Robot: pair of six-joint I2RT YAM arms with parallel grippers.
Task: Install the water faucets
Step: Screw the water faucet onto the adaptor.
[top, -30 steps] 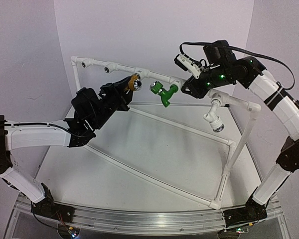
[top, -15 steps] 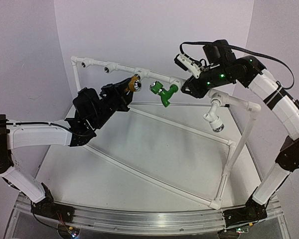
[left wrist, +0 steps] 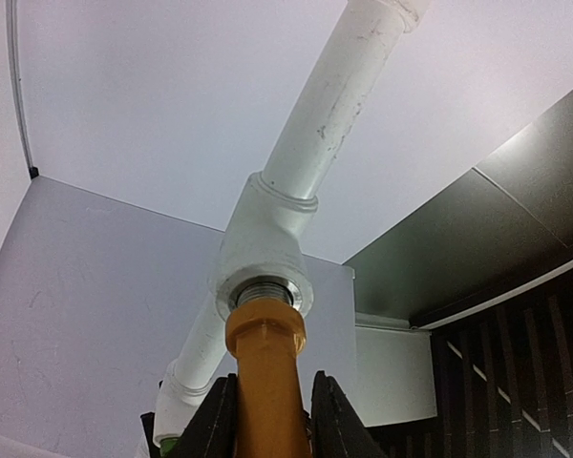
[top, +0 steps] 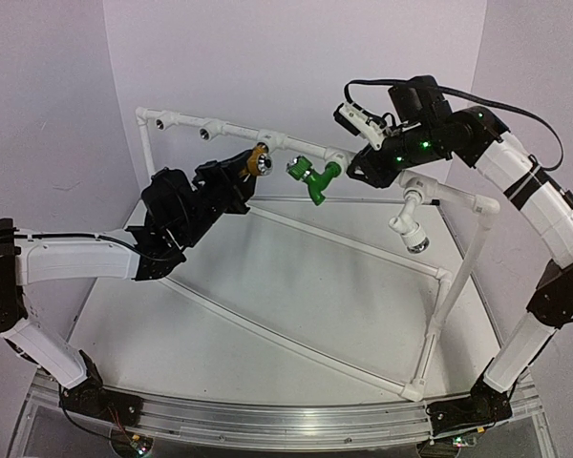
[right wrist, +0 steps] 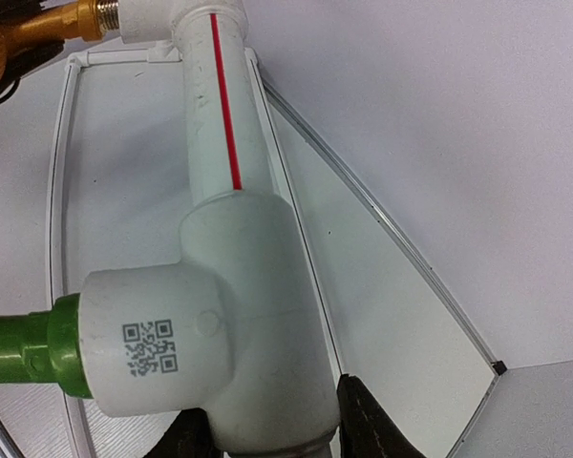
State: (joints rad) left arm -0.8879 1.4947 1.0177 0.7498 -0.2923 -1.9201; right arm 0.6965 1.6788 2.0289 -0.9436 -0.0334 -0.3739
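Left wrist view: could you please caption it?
Left tool holds the yellow-orange faucet, threaded end meeting the white tee fitting.

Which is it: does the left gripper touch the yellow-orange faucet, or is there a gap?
Touching. Left wrist view: both fingers of the left gripper press on the yellow-orange faucet, no gap.

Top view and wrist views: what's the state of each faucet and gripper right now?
yellow-orange faucet: threaded end started in tee socket, some thread exposed.
green faucet: seated in white tee fitting, not gripped.
left gripper: shut on yellow-orange faucet.
right gripper: shut on white tee fitting.
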